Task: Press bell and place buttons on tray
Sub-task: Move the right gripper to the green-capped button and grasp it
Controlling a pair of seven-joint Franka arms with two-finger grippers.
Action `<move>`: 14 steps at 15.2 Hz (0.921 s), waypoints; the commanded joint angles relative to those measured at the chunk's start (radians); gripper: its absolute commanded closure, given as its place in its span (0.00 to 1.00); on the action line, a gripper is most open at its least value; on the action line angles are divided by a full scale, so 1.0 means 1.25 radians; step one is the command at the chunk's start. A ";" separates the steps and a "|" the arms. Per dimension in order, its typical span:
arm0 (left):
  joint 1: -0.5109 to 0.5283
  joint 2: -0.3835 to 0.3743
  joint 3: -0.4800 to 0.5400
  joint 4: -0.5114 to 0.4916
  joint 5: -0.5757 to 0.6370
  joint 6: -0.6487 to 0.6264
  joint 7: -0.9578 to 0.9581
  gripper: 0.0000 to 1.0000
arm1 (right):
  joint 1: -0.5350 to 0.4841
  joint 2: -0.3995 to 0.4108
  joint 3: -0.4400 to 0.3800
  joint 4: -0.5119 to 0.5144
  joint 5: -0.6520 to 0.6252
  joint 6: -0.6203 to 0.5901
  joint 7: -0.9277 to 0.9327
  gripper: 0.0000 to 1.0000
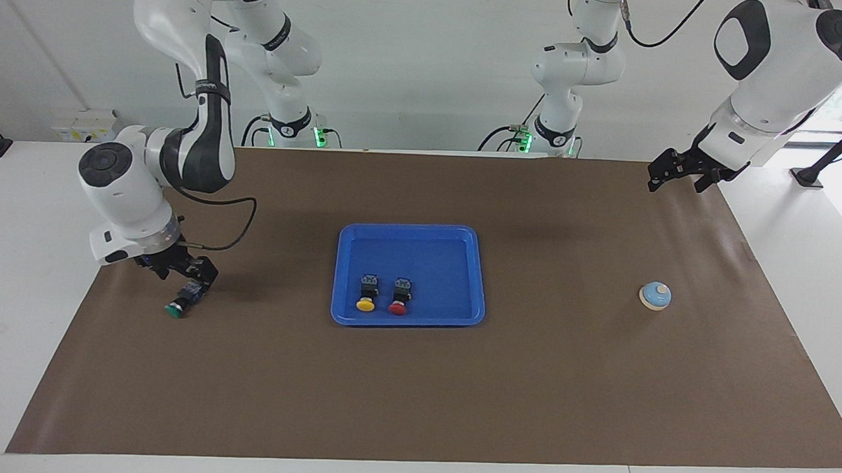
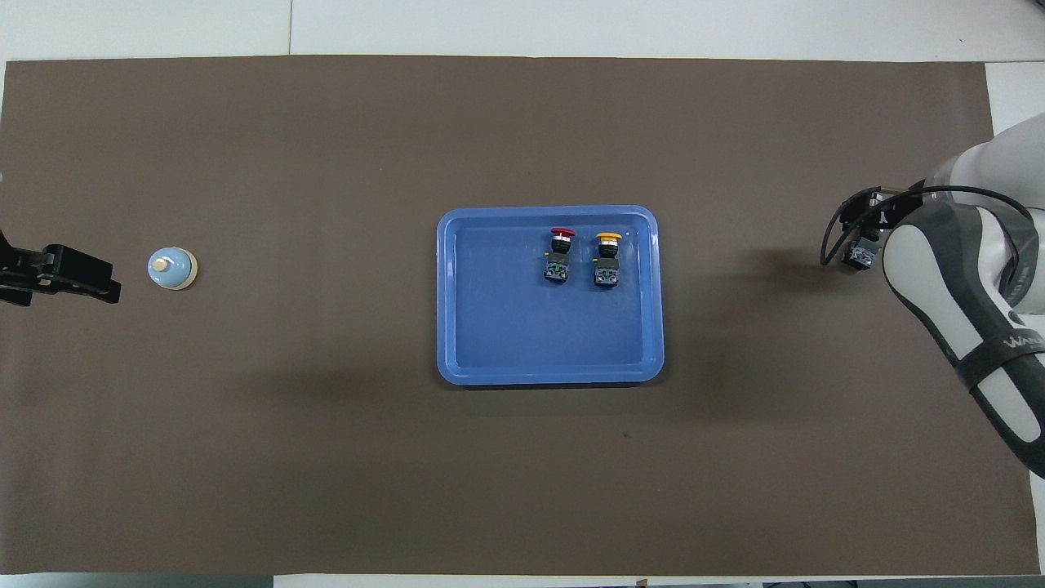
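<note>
right gripper (image 1: pixel 182 270) open, low over green button (image 1: pixel 183 301) near mat edge at right arm's end. straddle black body squarely before closing. yellow, red buttons in tray (image 1: pixel 460 309). left gripper (image 1: pixel 682 172) open, waits above mat edge; bell (image 1: pixel 655 296) on the mat toward the left arm's end of it.

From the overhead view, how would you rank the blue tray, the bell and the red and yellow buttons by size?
1. tray, by far the largest.
2. bell.
3. red button and yellow button: they look alike, so no ranking between them.
</note>
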 commanded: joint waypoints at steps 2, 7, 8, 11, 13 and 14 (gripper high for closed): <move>-0.002 -0.002 0.004 0.010 0.002 -0.015 -0.001 0.00 | -0.047 -0.019 0.012 -0.114 -0.008 0.148 0.005 0.00; -0.002 -0.002 0.004 0.010 0.002 -0.015 -0.001 0.00 | -0.055 0.036 0.015 -0.115 0.007 0.194 0.033 0.00; -0.002 -0.002 0.004 0.010 0.002 -0.015 -0.001 0.00 | -0.053 0.038 0.015 -0.117 0.008 0.195 0.033 0.00; -0.002 -0.002 0.004 0.010 0.002 -0.015 -0.001 0.00 | -0.052 0.044 0.015 -0.119 0.008 0.204 0.034 0.54; -0.002 -0.002 0.004 0.010 0.002 -0.015 -0.001 0.00 | -0.048 0.046 0.018 -0.126 0.009 0.203 0.034 1.00; -0.002 -0.002 0.004 0.010 0.002 -0.015 -0.001 0.00 | -0.047 0.046 0.018 -0.125 0.008 0.195 0.033 1.00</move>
